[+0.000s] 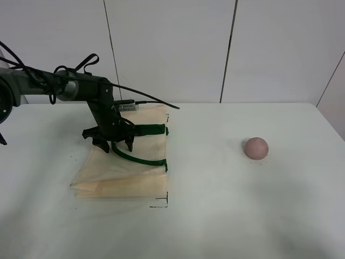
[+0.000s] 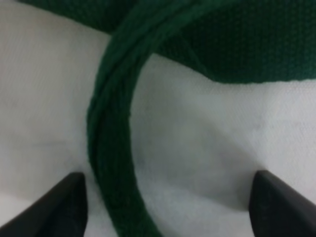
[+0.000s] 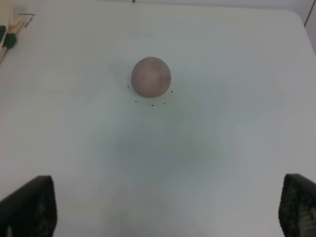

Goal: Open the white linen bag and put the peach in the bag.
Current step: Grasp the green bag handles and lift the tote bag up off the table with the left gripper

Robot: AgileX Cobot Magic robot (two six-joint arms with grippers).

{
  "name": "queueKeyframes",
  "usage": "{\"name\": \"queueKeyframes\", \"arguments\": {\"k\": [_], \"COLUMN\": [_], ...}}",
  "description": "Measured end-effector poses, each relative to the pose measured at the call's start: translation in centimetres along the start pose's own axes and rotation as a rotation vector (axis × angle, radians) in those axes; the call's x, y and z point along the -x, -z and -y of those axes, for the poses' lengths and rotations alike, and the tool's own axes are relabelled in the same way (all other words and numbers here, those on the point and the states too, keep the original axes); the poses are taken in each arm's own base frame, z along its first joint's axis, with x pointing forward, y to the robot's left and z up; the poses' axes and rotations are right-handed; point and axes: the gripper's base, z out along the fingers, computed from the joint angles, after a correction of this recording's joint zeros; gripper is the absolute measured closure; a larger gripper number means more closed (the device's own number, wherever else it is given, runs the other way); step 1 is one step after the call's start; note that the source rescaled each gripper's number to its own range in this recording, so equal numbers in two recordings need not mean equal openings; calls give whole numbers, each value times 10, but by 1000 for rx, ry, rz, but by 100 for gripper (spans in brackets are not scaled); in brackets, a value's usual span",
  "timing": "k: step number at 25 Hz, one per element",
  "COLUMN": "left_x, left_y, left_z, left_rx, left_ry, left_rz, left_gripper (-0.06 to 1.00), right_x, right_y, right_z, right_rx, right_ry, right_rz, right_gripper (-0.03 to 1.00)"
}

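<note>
While the white linen bag [image 1: 126, 172] lies flat and unopened, with nothing showing inside, the task looks barely begun. The left gripper [image 1: 115, 145] is spread wide astride the green handle [image 2: 111, 148], gripping nothing. The peach [image 1: 256, 147] sits on the table [image 1: 226, 216] at the bag's 3 o'clock, well apart. The right gripper [image 3: 163, 207] is wide and empty; opening and loading are both left to do

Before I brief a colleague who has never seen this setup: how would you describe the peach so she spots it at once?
On the white table, the white linen bag lies left of the middle, under the left gripper. The peach sits alone on the right side, well apart from the bag. It is the only small, round, dusty-pink thing.
</note>
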Motion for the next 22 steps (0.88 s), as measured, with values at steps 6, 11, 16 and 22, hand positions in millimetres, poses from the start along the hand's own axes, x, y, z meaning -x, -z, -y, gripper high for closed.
{"name": "queueKeyframes", "arguments": {"k": [6,11,16,22], "left_x": [0,2,11,23], "left_y": [0,5,39,144], "left_z": [0,1,2,4], "left_rx": [1,6,3,-54], "left_ry": [1,5,3,-60], "left_rz": [-3,-13,1,181], "left_gripper": [56,94,94,94], "right_x": [0,0,0,0], "right_y": [0,0,0,0], "right_z": [0,0,0,0], "right_rx": [0,0,0,0], "right_ry": [0,0,0,0], "right_rz": [0,0,0,0], "right_gripper": [-3,-3,-3,-3]}}
